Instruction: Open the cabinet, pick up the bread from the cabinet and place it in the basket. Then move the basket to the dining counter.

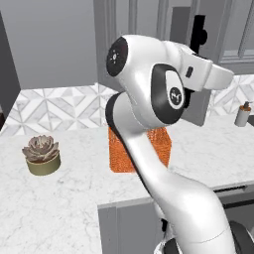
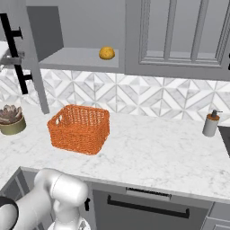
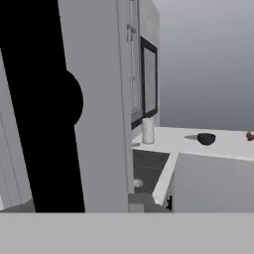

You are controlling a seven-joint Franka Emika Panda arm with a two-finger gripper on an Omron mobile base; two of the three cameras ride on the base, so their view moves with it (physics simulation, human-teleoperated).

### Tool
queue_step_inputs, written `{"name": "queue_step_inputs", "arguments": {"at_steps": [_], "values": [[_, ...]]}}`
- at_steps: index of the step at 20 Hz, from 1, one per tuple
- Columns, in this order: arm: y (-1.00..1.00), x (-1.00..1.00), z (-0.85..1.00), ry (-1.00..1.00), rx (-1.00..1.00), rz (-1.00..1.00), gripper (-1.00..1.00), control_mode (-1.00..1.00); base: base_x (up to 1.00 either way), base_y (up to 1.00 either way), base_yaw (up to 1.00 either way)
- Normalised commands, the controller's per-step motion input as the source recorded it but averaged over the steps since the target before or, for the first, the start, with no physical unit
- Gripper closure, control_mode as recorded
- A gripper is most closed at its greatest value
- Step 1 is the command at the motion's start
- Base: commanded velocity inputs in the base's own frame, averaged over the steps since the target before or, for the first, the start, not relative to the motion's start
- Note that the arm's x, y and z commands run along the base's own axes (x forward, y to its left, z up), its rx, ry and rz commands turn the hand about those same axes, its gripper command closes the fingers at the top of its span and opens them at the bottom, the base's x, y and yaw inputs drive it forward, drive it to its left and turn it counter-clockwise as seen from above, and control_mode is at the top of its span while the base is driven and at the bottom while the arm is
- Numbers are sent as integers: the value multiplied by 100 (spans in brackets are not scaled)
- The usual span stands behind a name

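Note:
The cabinet (image 2: 81, 58) stands open, its door (image 2: 31, 54) swung out to the left. The bread (image 2: 107, 53), a small golden lump, lies on the cabinet shelf. Below it on the marble worktop sits the orange woven basket (image 2: 80, 128), partly hidden behind the arm in the left base view (image 1: 118, 155). My gripper (image 2: 10, 59) is up at the door's black bar handle (image 2: 15, 49), which looms large and close in the hand view (image 3: 44, 109). Its fingertips are hidden, so I cannot tell how the jaws stand. The dining counter (image 3: 223, 146) lies off to the side, against a plain grey wall.
A potted succulent (image 1: 42, 155) stands left of the basket and a soap dispenser (image 2: 210, 123) to the right. A dark bowl (image 3: 206, 139) rests on the dining counter. The open door juts out over the worktop's left part.

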Motion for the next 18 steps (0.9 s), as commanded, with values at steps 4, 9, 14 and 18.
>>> {"name": "queue_step_inputs", "arguments": {"at_steps": [4,9,14,18], "values": [[38,-31,-6,2,0,-15,-100,-100,0,0,0],[7,-22,-5,-3,1,1,-100,-100,0,0,0],[3,-76,-17,-4,4,17,-100,-100,0,0,0],[-5,6,-2,8,18,27,-100,-100,0,0,0]]}}
